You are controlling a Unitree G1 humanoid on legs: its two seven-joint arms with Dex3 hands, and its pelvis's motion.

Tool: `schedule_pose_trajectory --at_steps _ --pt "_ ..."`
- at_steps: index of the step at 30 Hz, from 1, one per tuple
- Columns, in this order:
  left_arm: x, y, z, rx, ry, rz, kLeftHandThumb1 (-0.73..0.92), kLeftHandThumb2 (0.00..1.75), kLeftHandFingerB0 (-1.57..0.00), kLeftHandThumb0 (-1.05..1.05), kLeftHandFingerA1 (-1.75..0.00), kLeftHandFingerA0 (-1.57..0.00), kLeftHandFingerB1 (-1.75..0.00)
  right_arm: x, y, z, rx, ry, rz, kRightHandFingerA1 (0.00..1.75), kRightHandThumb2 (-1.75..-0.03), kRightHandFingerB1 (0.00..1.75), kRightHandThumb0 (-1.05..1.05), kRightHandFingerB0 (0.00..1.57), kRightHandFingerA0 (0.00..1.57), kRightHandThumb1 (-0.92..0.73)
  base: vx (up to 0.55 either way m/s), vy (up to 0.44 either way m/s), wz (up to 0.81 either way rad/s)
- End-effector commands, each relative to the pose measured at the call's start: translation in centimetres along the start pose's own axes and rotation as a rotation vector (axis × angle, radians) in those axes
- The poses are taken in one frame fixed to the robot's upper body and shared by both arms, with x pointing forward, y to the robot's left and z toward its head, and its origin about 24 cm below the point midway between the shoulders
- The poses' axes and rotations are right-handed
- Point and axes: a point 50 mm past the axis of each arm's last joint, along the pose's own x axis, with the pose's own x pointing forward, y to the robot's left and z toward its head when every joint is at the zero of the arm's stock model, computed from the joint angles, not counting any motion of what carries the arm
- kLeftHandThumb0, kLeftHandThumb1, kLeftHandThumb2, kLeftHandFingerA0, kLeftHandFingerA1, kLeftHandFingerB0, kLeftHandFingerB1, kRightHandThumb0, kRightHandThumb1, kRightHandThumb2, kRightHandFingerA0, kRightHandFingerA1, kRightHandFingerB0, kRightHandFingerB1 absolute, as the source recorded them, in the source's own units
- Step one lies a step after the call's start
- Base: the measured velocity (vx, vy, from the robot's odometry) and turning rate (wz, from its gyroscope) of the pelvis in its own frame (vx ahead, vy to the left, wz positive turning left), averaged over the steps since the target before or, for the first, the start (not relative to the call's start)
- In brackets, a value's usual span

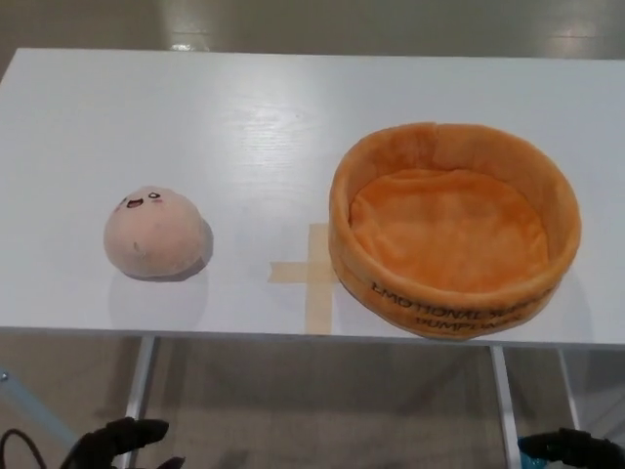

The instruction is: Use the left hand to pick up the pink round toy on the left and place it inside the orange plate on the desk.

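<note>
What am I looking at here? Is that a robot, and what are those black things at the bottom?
Yes, it's a robot! The picture comes from a camera on its head, looking down at a white desk, so you see what the robot sees. The black things at the bottom are its hands: the left hand in the left corner and the right hand in the right corner. They sit low, below the desk edge, and hold nothing. Only a little of each shows, so I can't tell how their fingers stand. On the desk lies a pink round toy with a tiny face, over on the left. On the right sits a soft orange plate with a raised rim, empty inside. Between them is a cross of tape.
</note>
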Motion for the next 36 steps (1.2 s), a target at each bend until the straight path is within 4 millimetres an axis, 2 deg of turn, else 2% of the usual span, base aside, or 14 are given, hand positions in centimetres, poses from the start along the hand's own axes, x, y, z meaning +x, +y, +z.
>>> schedule_pose_trajectory --at_steps 1,3,4,8,12,13,16,17,23,28,32,34,35,36 --pt "-0.2 0.2 0.0 0.0 -0.054 -0.023 0.62 0.59 -0.4 -0.32 -0.4 -0.41 -0.35 -0.3 -0.3 0.2 -0.015 -0.08 -0.027 0.56 -0.58 0.5 -0.08 0.66 0.64 -0.64 0.0 0.0 0.0" --pt "-0.2 0.2 0.2 -0.003 -0.065 -0.024 0.62 0.59 -0.39 -0.31 -0.4 -0.4 -0.35 -0.2 -0.3 0.3 -0.016 -0.089 -0.032 0.57 -0.58 0.5 -0.08 0.67 0.65 -0.64 0.0 0.0 0.0" --pt "-0.2 0.2 0.2 -0.001 -0.073 -0.027 0.57 0.72 -0.36 -0.38 -0.47 -0.35 -0.43 -0.2 -0.3 0.3 -0.018 -0.088 -0.032 0.54 -0.58 0.49 -0.09 0.66 0.61 -0.64 0.0 0.0 0.0" --pt "-0.3 0.1 0.3 0.024 -0.088 -0.04 0.57 0.71 -0.36 -0.39 -0.45 -0.35 -0.41 -0.3 -0.3 0.1 -0.014 -0.085 -0.029 0.53 -0.58 0.5 -0.08 0.67 0.6 -0.64 0.0 0.0 0.0" --pt "-0.3 0.4 1.4 0.067 -0.155 -0.114 0.56 0.7 -0.33 -0.39 -0.44 -0.32 -0.4 -0.2 -0.4 0.3 -0.011 -0.087 -0.031 0.55 -0.58 0.5 -0.09 0.66 0.63 -0.64 0.0 0.0 0.0" --pt "-0.4 0.6 2.1 0.12 -0.194 -0.16 0.61 0.58 -0.33 -0.35 -0.38 -0.35 -0.32 -0.1 -0.4 0.4 -0.025 -0.088 -0.03 0.53 -0.58 0.49 -0.09 0.66 0.6 -0.64 0.0 0.0 0.0" --pt "-0.6 0.8 3.0 0.16 -0.234 -0.242 0.63 0.59 -0.31 -0.35 -0.37 -0.32 -0.31 -0.1 -0.5 0.4 -0.034 -0.095 -0.033 0.53 -0.58 0.49 -0.09 0.67 0.6 -0.64 0.0 0.0 0.0" --pt "-1.2 1.1 4.2 0.226 -0.306 -0.344 0.57 0.71 -0.25 -0.41 -0.43 -0.3 -0.37 -0.1 -0.5 0.5 -0.026 -0.096 -0.036 0.56 -0.58 0.5 -0.09 0.68 0.64 -0.63 0.0 0.0 0.0" --pt "-2.6 1.0 6.2 0.337 -0.417 -0.481 0.59 0.69 -0.23 -0.4 -0.42 -0.29 -0.36 -0.1 -0.4 0.5 -0.023 -0.095 -0.035 0.56 -0.58 0.51 -0.09 0.68 0.62 -0.63 0.0 0.0 0.0" --pt "-4.3 0.4 7.9 0.422 -0.478 -0.677 0.6 0.68 -0.23 -0.39 -0.39 -0.26 -0.35 0.0 -0.4 0.5 -0.036 -0.094 -0.036 0.56 -0.58 0.5 -0.1 0.68 0.63 -0.63 0.0 0.0 0.0" --pt "-5.9 0.1 9.4 0.503 -0.52 -0.818 0.59 0.67 -0.29 -0.36 -0.38 -0.27 -0.35 0.0 -0.5 0.6 -0.026 -0.096 -0.032 0.54 -0.58 0.5 -0.1 0.67 0.6 -0.64 0.0 0.0 0.0" --pt "-6.1 0.1 9.6 0.504 -0.522 -0.83 0.61 0.59 -0.35 -0.3 -0.34 -0.31 -0.33 0.0 -0.5 0.5 -0.021 -0.093 -0.032 0.55 -0.58 0.5 -0.1 0.67 0.61 -0.64 0.0 0.0 0.0" --pt "-6.5 0.1 10.1 0.499 -0.523 -0.844 0.53 0.69 -0.37 -0.37 -0.42 -0.35 -0.4 0.0 -0.5 0.5 -0.023 -0.095 -0.032 0.56 -0.58 0.5 -0.1 0.68 0.64 -0.64 0.0 0.0 0.0" --pt "-6.7 0.1 10.2 0.497 -0.523 -0.85 0.53 0.69 -0.37 -0.37 -0.42 -0.35 -0.4 0.0 -0.5 0.5 -0.025 -0.095 -0.032 0.56 -0.58 0.5 -0.1 0.68 0.64 -0.64 0.0 0.0 0.0"
